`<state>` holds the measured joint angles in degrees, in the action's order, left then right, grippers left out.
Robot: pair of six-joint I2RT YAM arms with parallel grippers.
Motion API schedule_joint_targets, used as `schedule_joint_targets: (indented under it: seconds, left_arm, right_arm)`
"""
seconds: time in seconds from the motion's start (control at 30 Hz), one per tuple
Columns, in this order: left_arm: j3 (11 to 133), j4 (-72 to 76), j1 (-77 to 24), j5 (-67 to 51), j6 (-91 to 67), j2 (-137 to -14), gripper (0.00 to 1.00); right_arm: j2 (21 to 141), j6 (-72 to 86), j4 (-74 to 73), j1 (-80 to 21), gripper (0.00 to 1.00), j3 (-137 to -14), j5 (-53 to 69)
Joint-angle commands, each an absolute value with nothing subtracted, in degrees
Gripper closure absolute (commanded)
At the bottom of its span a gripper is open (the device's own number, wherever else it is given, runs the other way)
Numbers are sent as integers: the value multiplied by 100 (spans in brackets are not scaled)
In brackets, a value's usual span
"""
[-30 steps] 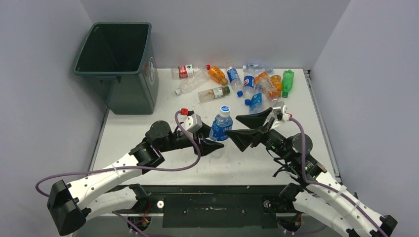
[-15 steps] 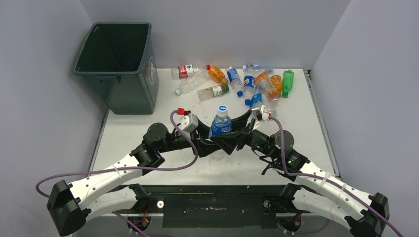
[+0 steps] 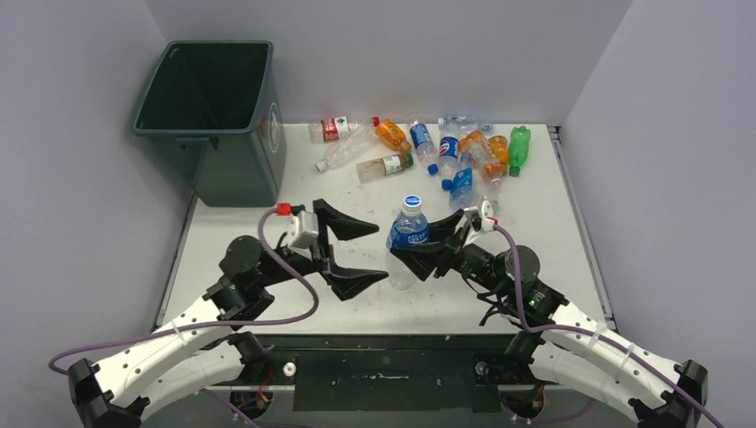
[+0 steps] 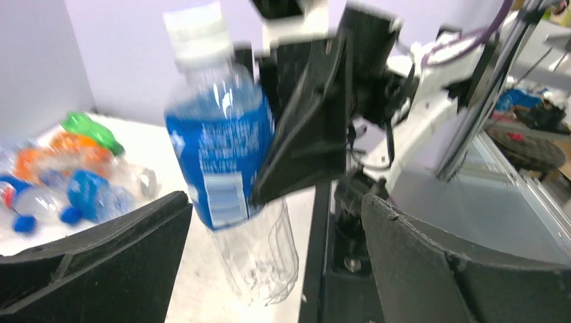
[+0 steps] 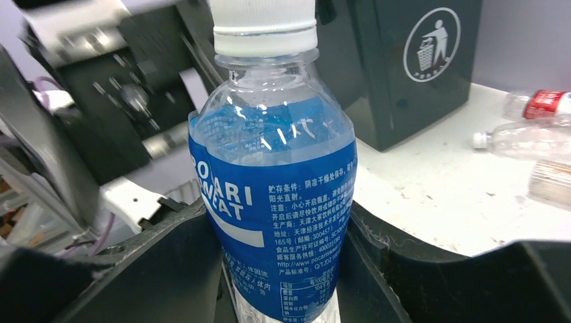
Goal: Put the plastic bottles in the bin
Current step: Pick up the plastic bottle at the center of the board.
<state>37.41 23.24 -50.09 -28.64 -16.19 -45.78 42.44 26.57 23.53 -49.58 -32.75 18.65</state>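
bottle (image 3: pixel 408 234) now off left fingers (image 3: pixel 343 221), between right fingers (image 5: pixel 135 276), contact clear wrist-side

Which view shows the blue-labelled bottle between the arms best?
Right wrist: the blue-labelled bottle fills the frame, its label print sharp enough to read. Left wrist shows it nearly whole but blurred. Top external shows it small, seen from above.

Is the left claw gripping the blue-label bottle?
No: the left claw stands open, clear of the bottle, which the right claw grips.
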Motion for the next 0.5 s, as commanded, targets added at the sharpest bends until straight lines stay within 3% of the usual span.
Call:
schedule_joint_targets:
  seconds: [0.0,0.23,0.47]
  left_arm:
    - [4675,2532,-4769,-2470,-2059,-4219,4]
    - [6155,1679,-4673,-2788,-3156,-5682,4]
    - [6655,1170,-4692,-3041,-3195,-6343,4]
  right_arm:
    - [3990,2020,1823,-4953,66,-3316,1567]
    - [3974,1869,1664,-4999,68,-3343,1542]
    - [4092,1810,1656,-5076,69,-3478,1586]
